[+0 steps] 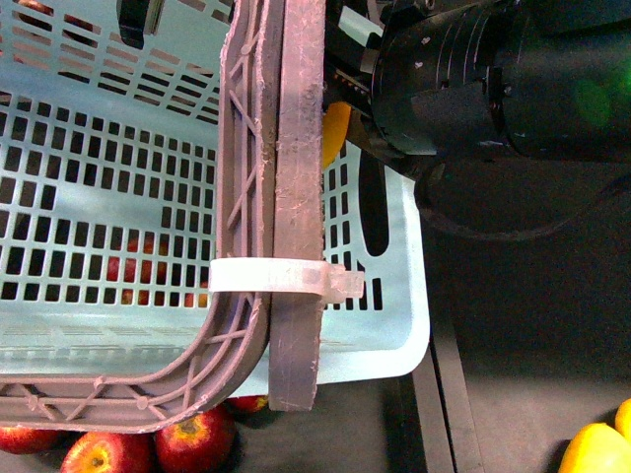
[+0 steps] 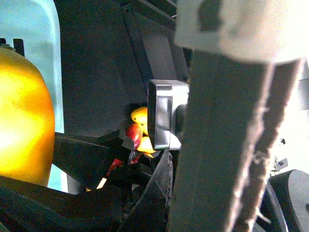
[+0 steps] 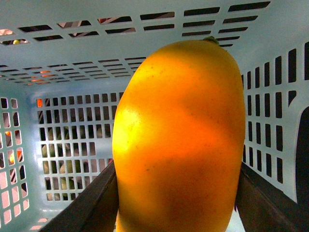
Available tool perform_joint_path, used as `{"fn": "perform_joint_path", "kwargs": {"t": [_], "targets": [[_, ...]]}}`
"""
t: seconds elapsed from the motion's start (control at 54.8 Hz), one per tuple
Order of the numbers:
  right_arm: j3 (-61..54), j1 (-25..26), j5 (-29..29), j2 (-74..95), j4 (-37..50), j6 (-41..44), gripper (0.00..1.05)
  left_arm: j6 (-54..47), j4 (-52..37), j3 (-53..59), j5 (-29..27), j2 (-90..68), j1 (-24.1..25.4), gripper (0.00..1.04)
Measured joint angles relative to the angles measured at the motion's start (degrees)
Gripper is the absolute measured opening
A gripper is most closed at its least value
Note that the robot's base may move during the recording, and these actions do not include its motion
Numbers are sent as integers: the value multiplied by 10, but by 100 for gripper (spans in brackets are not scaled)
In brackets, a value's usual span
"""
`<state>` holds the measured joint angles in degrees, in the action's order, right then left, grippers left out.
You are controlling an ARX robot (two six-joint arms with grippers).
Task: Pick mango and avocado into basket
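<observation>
The aqua basket [image 1: 108, 177] fills the front view, lifted close to the camera, its brown-grey handles [image 1: 296, 197] bound by a white zip tie [image 1: 281, 276]. My left gripper [image 2: 161, 203] is shut on the basket, whose handle [image 2: 227, 145] runs right past the left wrist camera. My right gripper [image 3: 178, 208] is shut on the yellow-orange mango [image 3: 181, 140], a dark finger [image 3: 91, 203] on each side, inside the basket's slotted walls [image 3: 72, 63]. The mango also shows in the left wrist view [image 2: 21, 125] and as a sliver [image 1: 335, 133] beside my black right arm [image 1: 493, 79]. The avocado is out of view.
Red apples [image 1: 192, 439] lie on the dark surface under the basket's near edge. Yellow fruit [image 1: 596, 448] sits at the front right. A silver block [image 2: 164, 113] with red and yellow fruit [image 2: 139, 125] beside it shows in the left wrist view.
</observation>
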<state>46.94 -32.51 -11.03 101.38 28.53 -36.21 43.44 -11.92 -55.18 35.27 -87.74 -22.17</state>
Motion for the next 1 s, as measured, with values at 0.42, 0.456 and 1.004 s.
{"fn": "perform_joint_path", "kwargs": {"t": [0.42, 0.456, 1.004], "targets": [[-42, 49, -24, -43, 2, 16, 97, 3, 0, 0, 15, 0, -4, 7], [-49, 64, -15, -56, 2, 22, 97, 3, -1, 0, 19, 0, -4, 7], [-122, 301, 101, -212, 3, 142, 97, 5, -1, -3, 9, 3, -3, 7]]}}
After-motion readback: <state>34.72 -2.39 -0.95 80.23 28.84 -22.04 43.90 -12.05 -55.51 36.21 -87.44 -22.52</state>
